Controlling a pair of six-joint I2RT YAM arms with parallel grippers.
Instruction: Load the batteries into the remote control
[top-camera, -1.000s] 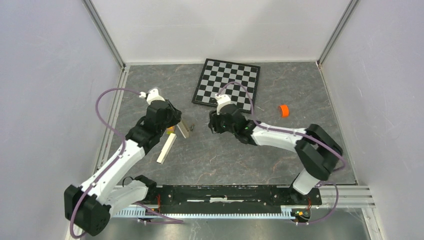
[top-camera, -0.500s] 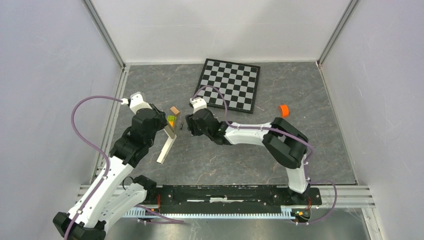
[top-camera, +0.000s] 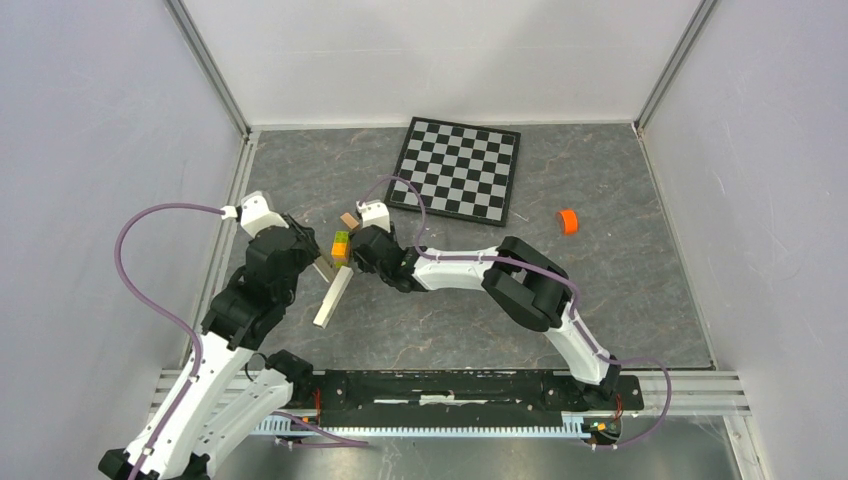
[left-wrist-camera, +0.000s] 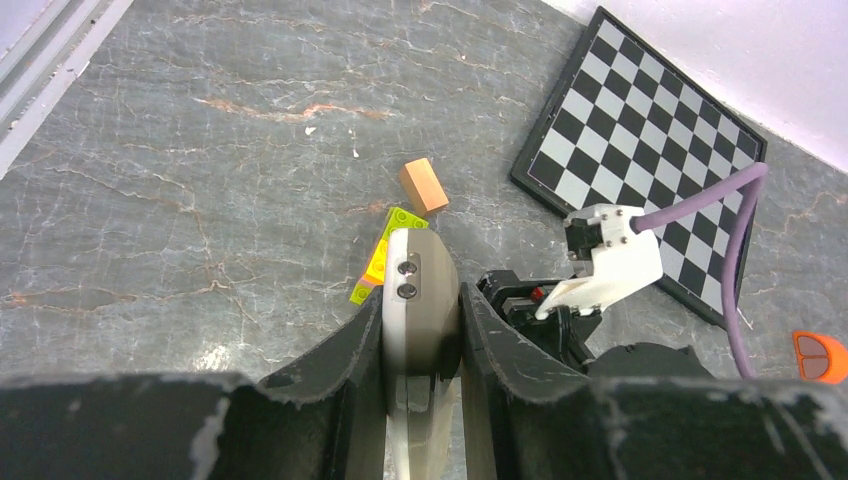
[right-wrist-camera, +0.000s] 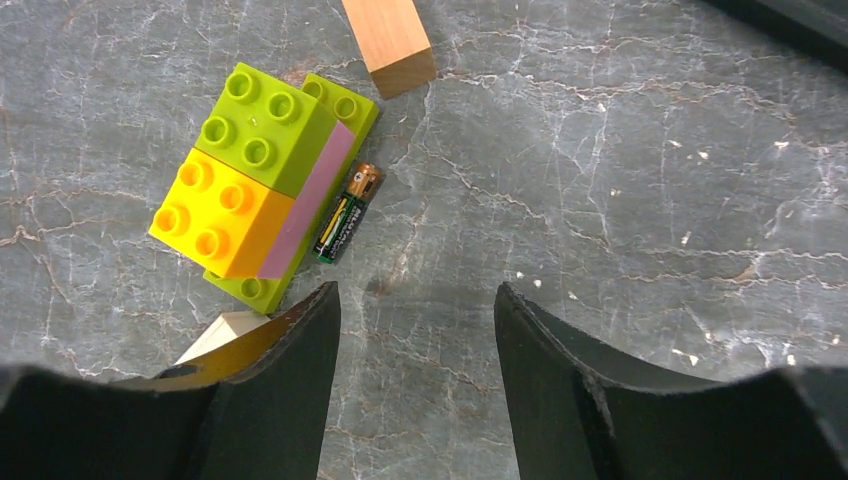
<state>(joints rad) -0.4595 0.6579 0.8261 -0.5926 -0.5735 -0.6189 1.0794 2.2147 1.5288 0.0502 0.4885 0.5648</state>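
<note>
I see left gripper (top-camera: 316, 262) and right gripper (top-camera: 352, 252) nearly meeting left of tabletop (top-camera: 620, 300) centre | green-yellow block (top-camera: 341, 244) between them | cream block (top-camera: 333, 297) just nearer | checkerboard (top-camera: 455, 168) by far edge | orange cap (top-camera: 568, 220) toward right edge

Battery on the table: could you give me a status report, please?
Left hand shut on remote control. Right hand open above battery. Toy bricks crowd one side.

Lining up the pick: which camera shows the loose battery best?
Right wrist: the battery lies unobstructed beside the brick stack. In the top external and left wrist views I cannot make it out.
</note>
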